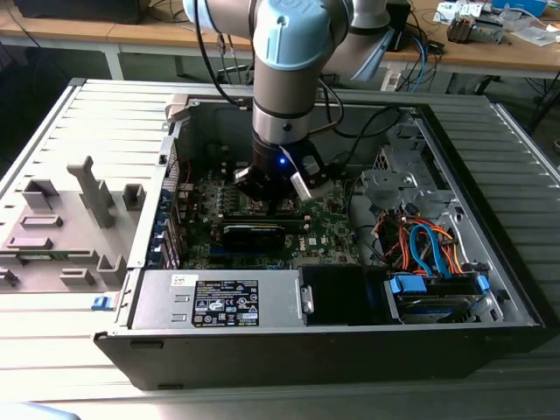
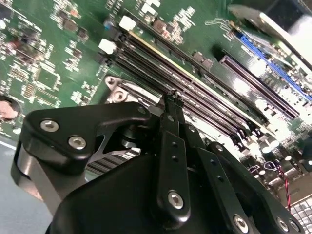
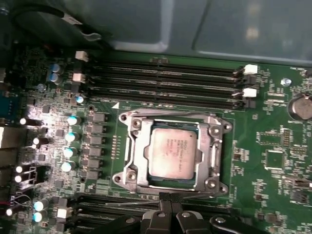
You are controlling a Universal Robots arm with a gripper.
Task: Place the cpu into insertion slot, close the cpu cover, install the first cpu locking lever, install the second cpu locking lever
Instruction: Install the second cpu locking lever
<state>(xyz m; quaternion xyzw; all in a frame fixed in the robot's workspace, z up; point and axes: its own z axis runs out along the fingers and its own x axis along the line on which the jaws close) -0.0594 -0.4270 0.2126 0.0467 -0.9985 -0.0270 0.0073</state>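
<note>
The cpu (image 3: pixel 170 150) lies seated in the insertion slot (image 3: pixel 134 180) with the cpu cover (image 3: pixel 215 148) shut over it, while the gripper (image 3: pixel 165 197), jaws together, hovers at the cover's edge.

The room is bright in the exterior view, and a small blue light (image 1: pixel 281 161) glows on my arm. Inside the computer case (image 1: pixel 490 254) it is darker, with shadow under me. In the second wrist view, white glare shines off the long slots (image 2: pixel 253 83) and that far corner is blurry. In the first wrist view, the cpu (image 3: pixel 173 148) shines softly and looks fuzzy.
</note>
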